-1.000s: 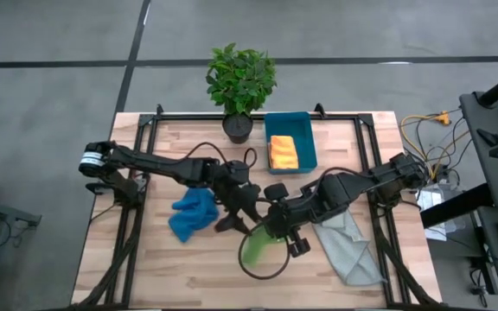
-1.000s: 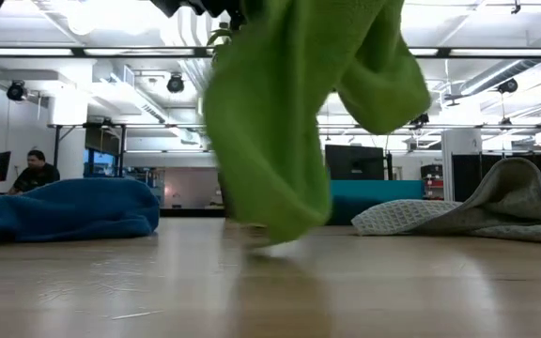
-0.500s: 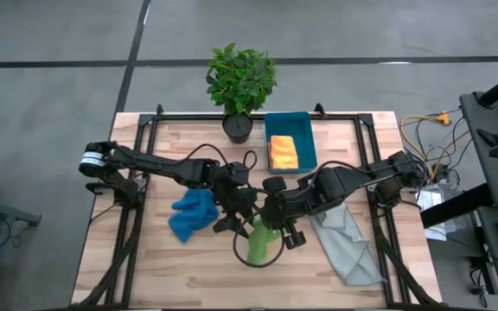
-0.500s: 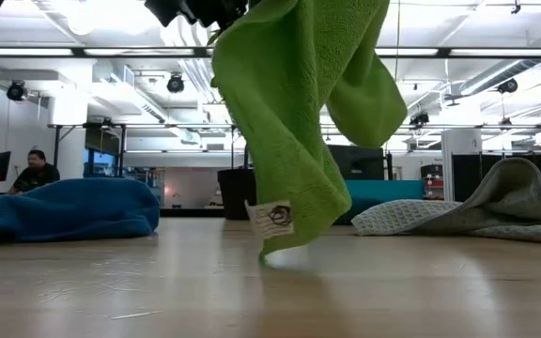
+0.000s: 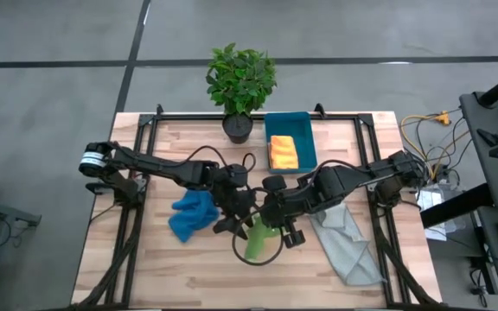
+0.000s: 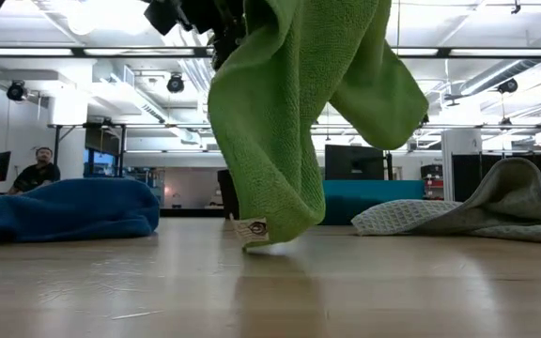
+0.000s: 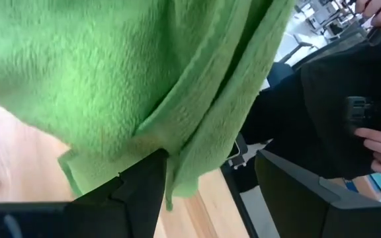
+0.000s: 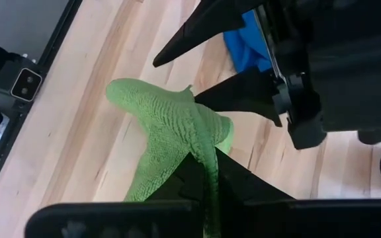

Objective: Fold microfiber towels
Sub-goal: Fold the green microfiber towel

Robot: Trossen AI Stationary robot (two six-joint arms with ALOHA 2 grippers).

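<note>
High view: at table centre the right gripper [image 5: 277, 226], fingers clamped on the lime green towel [image 5: 257, 240], holds it hanging with its lower hem touching the wooden table [image 5: 162, 268]. Left gripper [image 5: 242, 218], jaws spread wide and gripping nothing, sits just beside it at nine o'clock. Blue towel [image 5: 192, 212] lies farther toward nine o'clock, pale grey towel [image 5: 346, 242] toward three, orange towel [image 5: 283, 152] in the teal bin [image 5: 308, 138] toward twelve.
</note>
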